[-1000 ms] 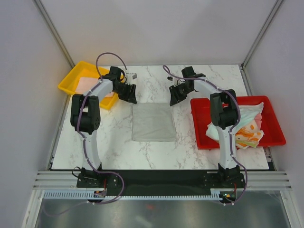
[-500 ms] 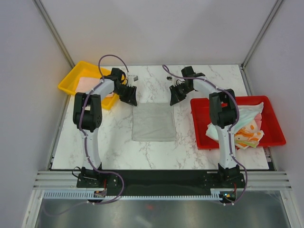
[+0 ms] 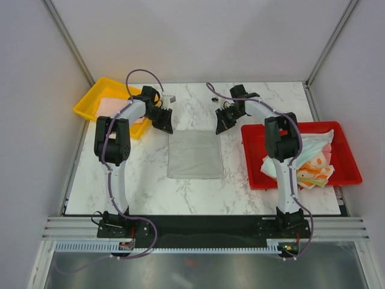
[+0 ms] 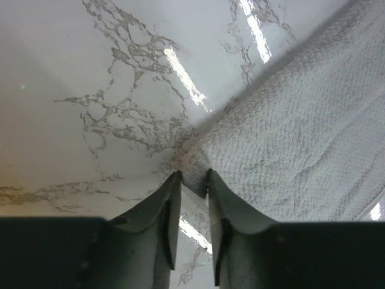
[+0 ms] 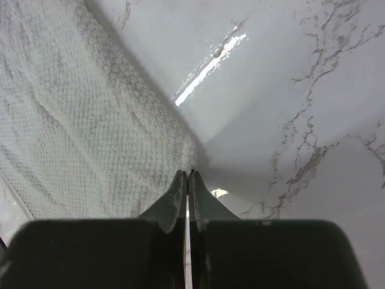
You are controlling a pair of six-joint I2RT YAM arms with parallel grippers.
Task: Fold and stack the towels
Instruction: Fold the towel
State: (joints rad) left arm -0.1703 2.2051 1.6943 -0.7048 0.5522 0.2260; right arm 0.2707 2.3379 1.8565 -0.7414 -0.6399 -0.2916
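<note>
Grey towel (image 3: 194, 155) flat at centre of table (image 3: 150, 192). Left claw (image 4: 190, 177) narrowly open astride far-left corner; right claw (image 5: 187, 173) fully closed at far-right corner, catch unclear. Confirm both pinches, lift evenly, fold toward near edge.

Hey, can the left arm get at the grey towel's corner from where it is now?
Probably yes: the left pincer straddles a corner of the grey towel, jaws apart, with only bare tabletop beside it.
</note>
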